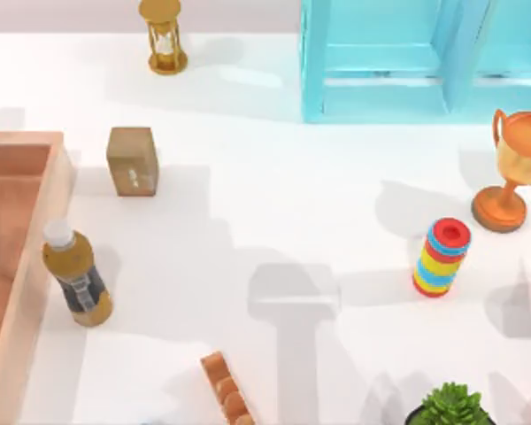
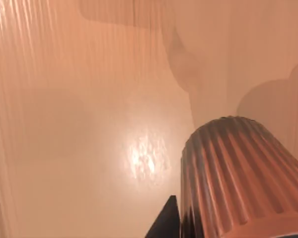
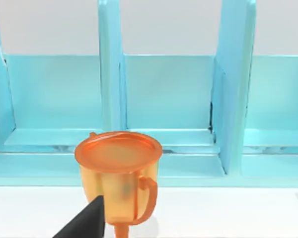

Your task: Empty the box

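Bottle [image 1: 75,274]: stands at the box's [image 1: 57,190] right wall, nearest your left hand [image 2: 164,224], grip impossible to tell

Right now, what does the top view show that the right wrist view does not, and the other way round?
Top view alone: the box at the left edge, the bottle beside its wall, a tan block, an hourglass, a ring stack. Right wrist view alone: a dark fingertip. Both: the trophy and the blue cabinet.
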You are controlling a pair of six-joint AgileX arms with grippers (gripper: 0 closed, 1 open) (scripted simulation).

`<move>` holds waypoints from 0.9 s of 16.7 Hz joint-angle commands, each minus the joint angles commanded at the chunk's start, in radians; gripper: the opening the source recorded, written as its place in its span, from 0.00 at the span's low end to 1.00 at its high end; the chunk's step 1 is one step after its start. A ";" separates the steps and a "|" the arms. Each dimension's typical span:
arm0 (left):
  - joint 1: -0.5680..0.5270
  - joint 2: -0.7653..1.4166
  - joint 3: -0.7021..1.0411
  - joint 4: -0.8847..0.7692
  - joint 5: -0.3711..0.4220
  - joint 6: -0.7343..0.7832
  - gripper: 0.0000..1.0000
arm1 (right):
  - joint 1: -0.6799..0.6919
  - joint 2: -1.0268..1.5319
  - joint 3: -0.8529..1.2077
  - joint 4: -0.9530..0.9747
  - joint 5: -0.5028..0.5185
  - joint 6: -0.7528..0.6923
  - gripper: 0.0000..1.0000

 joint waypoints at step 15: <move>-0.011 0.006 0.292 -0.342 -0.031 -0.034 0.00 | 0.000 0.000 0.000 0.000 0.000 0.000 1.00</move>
